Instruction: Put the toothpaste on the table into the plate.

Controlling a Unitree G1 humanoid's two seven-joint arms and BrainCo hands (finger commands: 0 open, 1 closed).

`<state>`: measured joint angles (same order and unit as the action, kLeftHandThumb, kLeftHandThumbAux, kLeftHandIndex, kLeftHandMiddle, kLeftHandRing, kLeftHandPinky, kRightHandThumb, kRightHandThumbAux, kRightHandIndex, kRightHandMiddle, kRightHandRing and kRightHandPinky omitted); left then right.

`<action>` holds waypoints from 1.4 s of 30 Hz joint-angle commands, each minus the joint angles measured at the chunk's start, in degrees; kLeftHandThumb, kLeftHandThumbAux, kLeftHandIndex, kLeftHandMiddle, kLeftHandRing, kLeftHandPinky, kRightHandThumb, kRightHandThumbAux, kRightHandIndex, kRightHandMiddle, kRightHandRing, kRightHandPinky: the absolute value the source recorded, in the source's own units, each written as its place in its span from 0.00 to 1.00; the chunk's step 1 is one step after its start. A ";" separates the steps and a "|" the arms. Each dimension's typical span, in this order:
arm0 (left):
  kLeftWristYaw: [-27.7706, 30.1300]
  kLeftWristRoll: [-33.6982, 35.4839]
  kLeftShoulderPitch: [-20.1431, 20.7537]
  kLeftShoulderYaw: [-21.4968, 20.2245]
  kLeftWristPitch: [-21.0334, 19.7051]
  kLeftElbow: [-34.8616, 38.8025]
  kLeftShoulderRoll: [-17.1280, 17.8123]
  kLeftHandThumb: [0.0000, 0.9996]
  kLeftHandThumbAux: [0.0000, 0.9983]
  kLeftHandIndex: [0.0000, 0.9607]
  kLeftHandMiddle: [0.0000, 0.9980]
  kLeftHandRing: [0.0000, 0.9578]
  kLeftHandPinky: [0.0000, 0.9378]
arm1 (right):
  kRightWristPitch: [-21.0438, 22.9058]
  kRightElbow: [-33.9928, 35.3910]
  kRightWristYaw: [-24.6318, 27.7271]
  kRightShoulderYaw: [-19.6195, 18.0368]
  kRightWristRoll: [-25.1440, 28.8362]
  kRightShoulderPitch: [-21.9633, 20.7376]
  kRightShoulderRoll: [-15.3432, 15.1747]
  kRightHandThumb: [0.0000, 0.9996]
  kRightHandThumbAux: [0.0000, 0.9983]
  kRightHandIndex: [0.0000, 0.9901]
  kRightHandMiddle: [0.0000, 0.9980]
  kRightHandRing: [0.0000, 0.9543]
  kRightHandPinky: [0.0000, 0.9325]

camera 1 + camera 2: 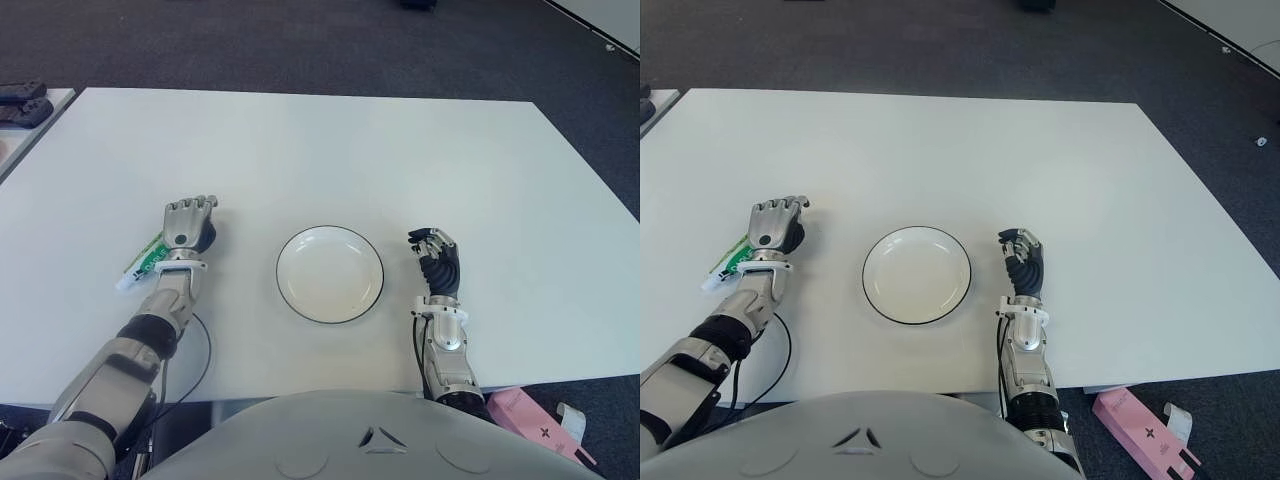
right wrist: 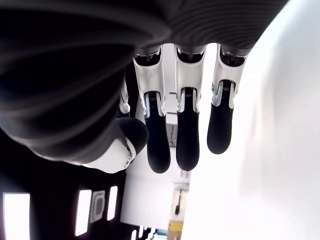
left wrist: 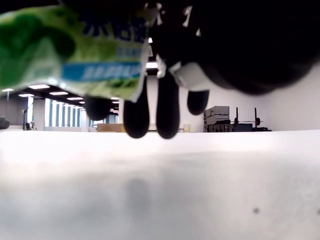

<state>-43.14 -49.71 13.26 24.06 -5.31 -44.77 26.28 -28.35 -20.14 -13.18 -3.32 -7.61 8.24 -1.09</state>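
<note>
Toothpaste [image 1: 143, 262]: a green and white tube, held up off the table at the robot's left, well apart from the plate; most of it is sitting in the left hand, with one end poking out past the wrist on the outer side.
Plate [image 1: 330, 274]: a white round dish with a thin dark rim, sitting in the middle of the near part of the table between the two hands, with nothing lying in it.
Table [image 1: 320, 160]: a white top, carrying the plate and both arms.
Left hand [image 1: 188, 225]: holding the tube, palm down; in the left wrist view the tube [image 3: 75, 50] is showing right up against the palm, while the dark fingers [image 3: 167, 107] are closed round it, their tips staying clear of the table.
Right hand [image 1: 434, 262]: showing just to the right of the plate, near its rim but not touching it; the fingers [image 2: 187, 135] are hanging straight and side by side with small gaps, the thumb lying beside them, and nothing is sitting between them.
Cable [image 1: 200, 350]: a thin black loop lying on the table beside the left forearm.
Pink box [image 1: 535, 420]: lying on the dark floor past the near right corner of the table.
</note>
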 commanded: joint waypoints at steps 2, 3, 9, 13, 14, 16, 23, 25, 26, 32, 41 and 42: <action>1.96 -0.49 -1.67 1.57 -1.52 -3.00 0.49 0.95 0.65 0.40 0.51 0.59 0.89 | 1.57 -1.17 -0.05 -0.25 -0.11 0.69 -0.06 0.71 0.73 0.43 0.46 0.45 0.46; 2.05 -0.37 -1.66 1.60 -1.54 -3.02 0.51 0.95 0.65 0.40 0.51 0.58 0.90 | 1.50 -1.19 0.02 -0.24 -0.06 0.71 -0.10 0.71 0.73 0.43 0.46 0.45 0.46; 2.24 0.86 -1.90 1.41 -0.66 -2.63 0.95 0.95 0.65 0.40 0.51 0.57 0.89 | 1.21 -1.11 0.38 -0.20 0.17 0.82 -0.17 0.71 0.73 0.43 0.46 0.45 0.46; 2.07 1.23 -2.02 1.34 -0.12 -1.98 1.13 0.95 0.65 0.39 0.51 0.57 0.88 | 1.46 -1.19 0.29 -0.26 0.10 0.66 -0.12 0.71 0.73 0.43 0.46 0.45 0.45; 2.06 1.34 -2.05 1.29 0.01 -1.69 1.23 0.95 0.65 0.39 0.51 0.56 0.87 | 1.44 -1.22 0.21 -0.27 0.08 0.62 -0.08 0.71 0.73 0.43 0.46 0.45 0.45; 2.04 1.54 -2.08 1.17 0.32 -1.07 1.48 0.95 0.65 0.39 0.51 0.56 0.87 | 1.24 -1.33 0.09 -0.26 0.05 0.55 0.02 0.71 0.73 0.43 0.46 0.45 0.45; 1.61 2.33 -3.48 -0.52 2.29 5.28 4.29 0.95 0.65 0.39 0.51 0.56 0.85 | 0.90 -1.44 0.26 -0.06 0.14 0.40 0.20 0.71 0.73 0.43 0.47 0.46 0.46; 1.98 3.28 -5.52 -2.58 3.56 11.20 6.44 0.95 0.65 0.40 0.52 0.56 0.82 | 1.11 -1.39 0.43 0.00 0.20 0.37 0.19 0.71 0.73 0.43 0.47 0.46 0.46; 3.18 4.43 -7.03 -4.33 4.24 15.78 7.52 0.95 0.65 0.40 0.52 0.56 0.80 | 1.11 -1.33 0.54 0.08 0.20 0.36 0.19 0.71 0.73 0.43 0.47 0.46 0.46; 6.19 6.87 -11.21 -9.17 4.20 26.79 7.84 0.89 0.66 0.41 0.54 0.70 0.75 | 1.27 -1.18 0.95 0.29 0.30 0.24 0.27 0.71 0.73 0.43 0.46 0.45 0.46; 7.75 6.57 -16.32 -15.05 0.92 39.93 6.11 0.74 0.68 0.46 0.78 0.84 0.84 | 1.49 -1.51 0.99 0.15 0.41 -0.22 0.57 0.71 0.73 0.43 0.46 0.45 0.46; 7.44 6.65 -16.76 -15.74 1.18 40.98 5.94 0.74 0.68 0.46 0.79 0.84 0.84 | 1.64 -1.47 0.95 0.15 0.37 -0.24 0.59 0.71 0.73 0.43 0.46 0.45 0.46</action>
<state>-36.57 -43.28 -2.00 9.98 -3.82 -6.29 32.99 -28.39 -20.31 -12.39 -3.22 -7.49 7.88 -0.83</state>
